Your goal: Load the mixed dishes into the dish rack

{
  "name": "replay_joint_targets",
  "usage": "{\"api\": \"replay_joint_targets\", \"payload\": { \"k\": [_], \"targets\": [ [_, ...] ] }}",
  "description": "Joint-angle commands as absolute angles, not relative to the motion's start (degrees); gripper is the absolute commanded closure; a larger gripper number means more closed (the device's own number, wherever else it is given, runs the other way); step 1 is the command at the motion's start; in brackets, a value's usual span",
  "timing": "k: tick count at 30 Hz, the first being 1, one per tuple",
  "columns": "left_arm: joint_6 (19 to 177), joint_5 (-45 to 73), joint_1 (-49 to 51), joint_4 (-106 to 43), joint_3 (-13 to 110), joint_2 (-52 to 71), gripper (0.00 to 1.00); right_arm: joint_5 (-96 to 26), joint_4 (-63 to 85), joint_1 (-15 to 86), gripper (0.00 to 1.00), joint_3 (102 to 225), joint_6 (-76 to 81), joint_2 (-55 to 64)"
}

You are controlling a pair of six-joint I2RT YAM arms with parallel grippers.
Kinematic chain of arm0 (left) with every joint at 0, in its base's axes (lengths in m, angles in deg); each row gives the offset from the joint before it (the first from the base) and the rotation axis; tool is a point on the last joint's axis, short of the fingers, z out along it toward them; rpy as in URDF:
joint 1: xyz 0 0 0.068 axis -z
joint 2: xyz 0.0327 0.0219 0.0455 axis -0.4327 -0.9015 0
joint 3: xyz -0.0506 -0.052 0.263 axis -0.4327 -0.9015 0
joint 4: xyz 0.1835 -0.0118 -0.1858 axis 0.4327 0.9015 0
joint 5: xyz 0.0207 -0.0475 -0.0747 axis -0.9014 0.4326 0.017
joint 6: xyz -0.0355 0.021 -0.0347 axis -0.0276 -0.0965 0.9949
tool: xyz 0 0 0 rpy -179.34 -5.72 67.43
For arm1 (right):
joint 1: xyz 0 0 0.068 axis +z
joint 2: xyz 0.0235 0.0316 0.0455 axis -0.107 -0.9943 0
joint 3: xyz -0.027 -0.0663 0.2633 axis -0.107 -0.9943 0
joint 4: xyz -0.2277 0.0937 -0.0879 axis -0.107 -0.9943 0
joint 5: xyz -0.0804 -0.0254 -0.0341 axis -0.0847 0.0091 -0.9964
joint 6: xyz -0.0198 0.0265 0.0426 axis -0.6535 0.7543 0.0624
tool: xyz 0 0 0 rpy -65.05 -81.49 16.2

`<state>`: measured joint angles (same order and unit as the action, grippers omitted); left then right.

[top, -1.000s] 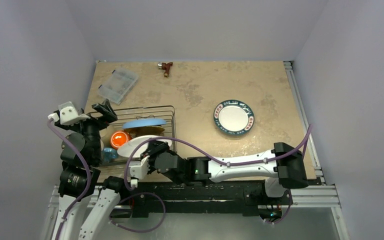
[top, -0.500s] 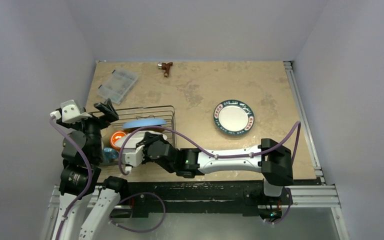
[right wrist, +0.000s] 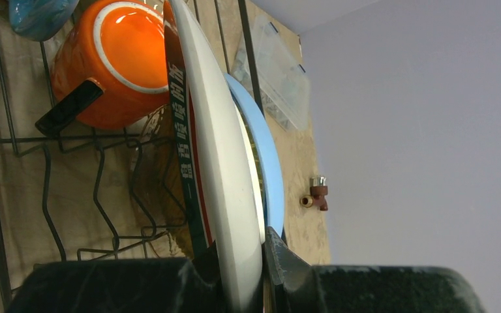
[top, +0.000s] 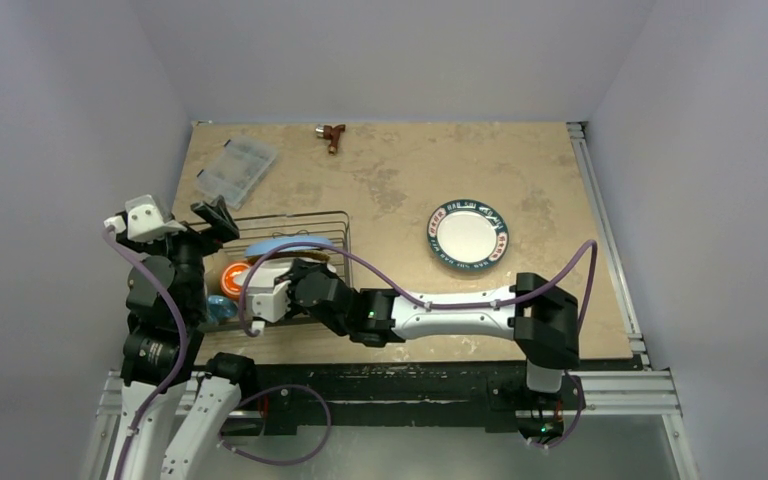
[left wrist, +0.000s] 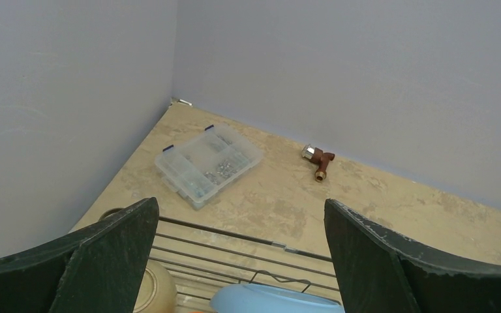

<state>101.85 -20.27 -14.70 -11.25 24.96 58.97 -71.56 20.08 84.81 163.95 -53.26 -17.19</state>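
The black wire dish rack [top: 336, 216] sits at the table's near left. It holds an orange mug [top: 235, 278], a blue mug [top: 218, 308] and a light blue plate [top: 290, 243] standing on edge. My right gripper [right wrist: 244, 267] is shut on a white plate with a dark green patterned rim [right wrist: 215, 130]. It holds the plate on edge over the rack's dividers [right wrist: 45, 189], close against the light blue plate [right wrist: 264, 156]. A second green-rimmed white plate [top: 467, 234] lies flat on the table. My left gripper [left wrist: 240, 203] is open and empty above the rack's far left corner. A cream bowl [left wrist: 153, 290] shows under it.
A clear plastic compartment box [top: 236, 168] lies beyond the rack at the far left. A small brown tool [top: 333, 134] lies at the table's far edge. Walls close the left, far and right sides. My right arm [top: 450, 312] stretches across the near edge.
My right gripper has carried the white plate away from me, over the rack, up against the light blue plate. The left arm has barely moved.
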Motion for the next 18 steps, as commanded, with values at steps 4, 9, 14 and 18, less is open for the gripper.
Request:
{"api": "replay_joint_targets", "payload": {
  "k": [4,9,14,18],
  "targets": [
    [102.5,-18.9,-15.6,-12.6,25.8,58.1,0.04,-66.4,22.1,82.8,1.00,167.9,-50.6,-16.9],
    [102.7,-18.5,-15.8,-12.6,25.8,57.9,0.04,-63.8,20.5,81.5,1.00,169.0,-47.9,-16.9],
    [102.9,-18.2,-16.0,-12.5,25.9,57.6,0.04,-59.7,19.0,80.5,1.00,167.6,-46.7,-15.0],
    [103.2,-17.7,-16.2,-12.4,26.0,57.4,0.04,-55.4,18.6,78.9,1.00,165.2,-45.6,-12.7]
  ]
}}
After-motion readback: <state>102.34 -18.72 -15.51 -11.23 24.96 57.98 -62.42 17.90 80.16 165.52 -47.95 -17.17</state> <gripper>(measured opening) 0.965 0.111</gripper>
